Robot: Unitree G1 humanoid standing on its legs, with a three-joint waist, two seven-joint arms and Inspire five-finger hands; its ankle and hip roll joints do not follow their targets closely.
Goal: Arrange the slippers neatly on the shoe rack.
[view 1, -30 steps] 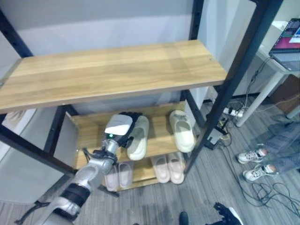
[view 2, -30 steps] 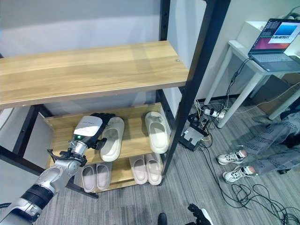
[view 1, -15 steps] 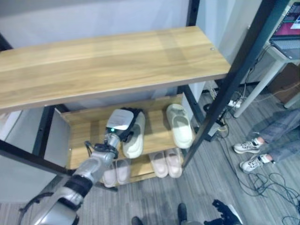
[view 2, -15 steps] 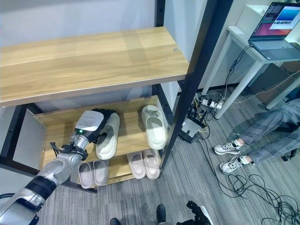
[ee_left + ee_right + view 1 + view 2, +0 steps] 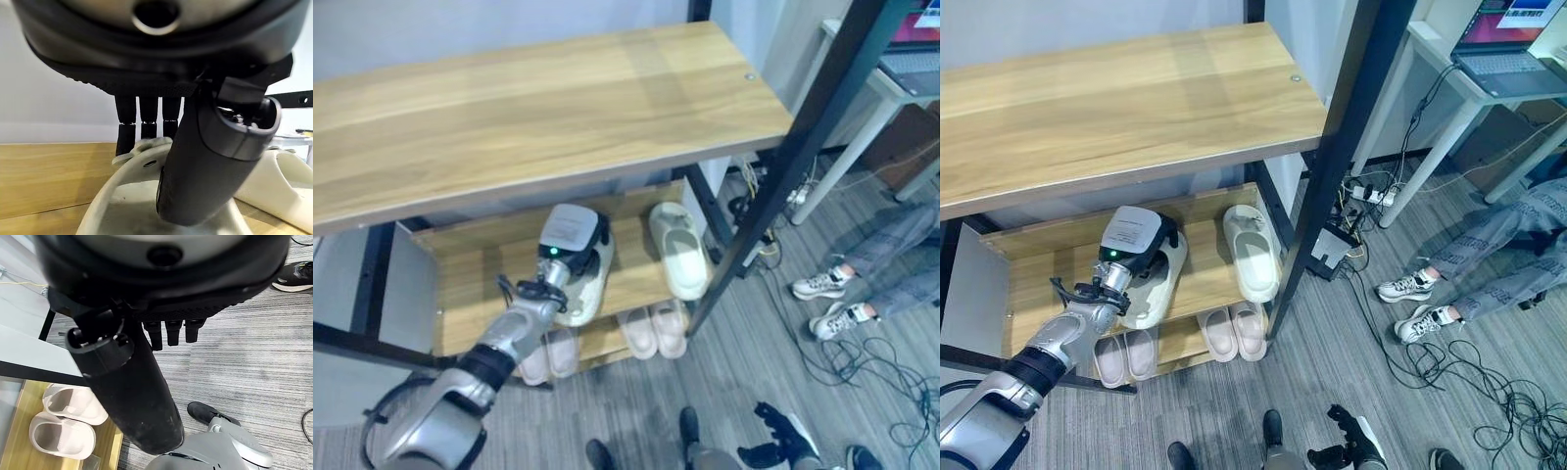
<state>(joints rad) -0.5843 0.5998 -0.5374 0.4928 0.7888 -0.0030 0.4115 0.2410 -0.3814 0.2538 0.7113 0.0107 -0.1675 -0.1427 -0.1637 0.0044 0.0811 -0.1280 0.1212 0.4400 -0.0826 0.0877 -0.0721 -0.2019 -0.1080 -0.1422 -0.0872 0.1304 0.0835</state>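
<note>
On the middle shelf of the shoe rack, at the frame's centre left, the left robot hand lies over a cream slipper. Its white back covers the slipper's far end, so only the near end shows from above. In the left wrist view the fingers reach down behind the slipper's strap while the thumb presses on the near side, pinching the strap between them; the fingertips themselves are hidden behind the strap. A second cream slipper lies just to the right on the same shelf, apart from the first, its toe passing under the top board. Two paler pairs sit on the bottom shelf; the left pair is partly hidden by the arm. The right robot hand shows in its own wrist view above the grey floor, fingers open and holding nothing. A person's legs and shoes are cut off at the right edge, beside a worktop with a laptop.

Compared with a second ago, the whole scene sits higher and further left in the head views, which is the camera shifting; the left robot hand remains on the same slipper, and the second slipper lies as before.
</note>
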